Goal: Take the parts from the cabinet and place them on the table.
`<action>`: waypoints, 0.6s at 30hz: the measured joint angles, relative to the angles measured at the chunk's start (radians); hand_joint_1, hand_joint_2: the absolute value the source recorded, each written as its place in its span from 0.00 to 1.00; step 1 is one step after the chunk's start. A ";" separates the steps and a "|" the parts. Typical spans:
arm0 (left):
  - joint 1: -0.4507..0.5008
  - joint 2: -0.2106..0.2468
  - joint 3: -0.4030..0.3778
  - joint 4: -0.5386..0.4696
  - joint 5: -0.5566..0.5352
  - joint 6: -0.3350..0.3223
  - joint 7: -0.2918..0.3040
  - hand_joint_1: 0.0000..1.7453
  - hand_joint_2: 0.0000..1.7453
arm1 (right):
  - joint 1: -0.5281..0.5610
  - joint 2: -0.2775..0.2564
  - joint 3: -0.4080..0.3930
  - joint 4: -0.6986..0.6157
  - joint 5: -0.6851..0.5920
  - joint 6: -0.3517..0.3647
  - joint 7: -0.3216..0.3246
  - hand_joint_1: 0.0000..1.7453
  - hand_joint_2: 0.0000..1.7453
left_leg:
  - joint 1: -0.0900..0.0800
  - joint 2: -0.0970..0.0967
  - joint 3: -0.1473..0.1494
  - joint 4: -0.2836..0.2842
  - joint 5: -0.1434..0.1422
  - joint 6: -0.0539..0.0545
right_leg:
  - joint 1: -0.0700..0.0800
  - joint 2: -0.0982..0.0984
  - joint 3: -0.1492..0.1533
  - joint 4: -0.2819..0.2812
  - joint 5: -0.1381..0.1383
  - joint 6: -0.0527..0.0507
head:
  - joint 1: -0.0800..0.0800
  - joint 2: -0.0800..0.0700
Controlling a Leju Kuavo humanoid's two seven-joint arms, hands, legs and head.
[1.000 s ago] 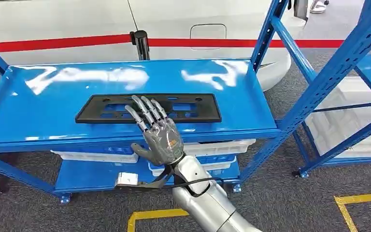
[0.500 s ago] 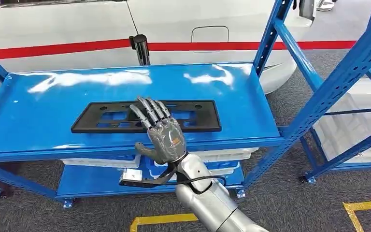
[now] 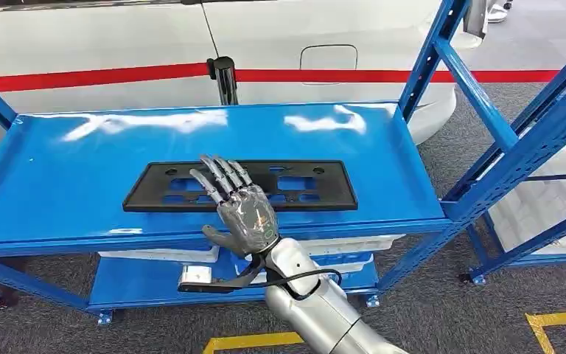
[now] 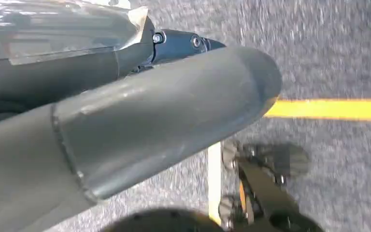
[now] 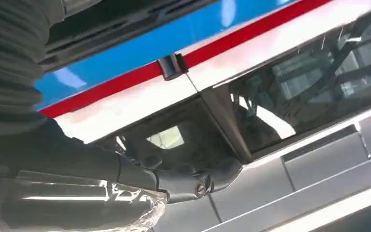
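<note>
Where the silver arm rises from below: right hand, fingers spread apart and extended, holding nothing, tips over far edge of black part; contact not discernible. Black part: flat, perforated, lying lengthwise on top shelf of blue cabinet. White bins on lower shelf. Beyond: white car behind red barrier belt. Left hand: hanging over grey floor; finger state cannot be told.

Shelf deck: blue painted metal, high gloss, bright reflections. Part: black plastic, matt, lightly textured, with cut-outs. Right hand: grey fingers, glossy clear film over its back. Forearm: smooth silver shell with satin sheen. Floor: dark grey carpet, rough nap. Lower bins: white plastic.
</note>
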 joint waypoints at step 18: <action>-0.001 -0.001 -0.007 0.000 0.011 0.010 0.010 0.00 0.00 | -0.075 0.009 0.025 0.158 0.074 0.035 0.140 0.00 1.00 | -0.004 0.000 0.001 0.001 -0.001 0.014 | -0.008 0.000 0.001 -0.007 0.002 0.019 | 0.000 0.000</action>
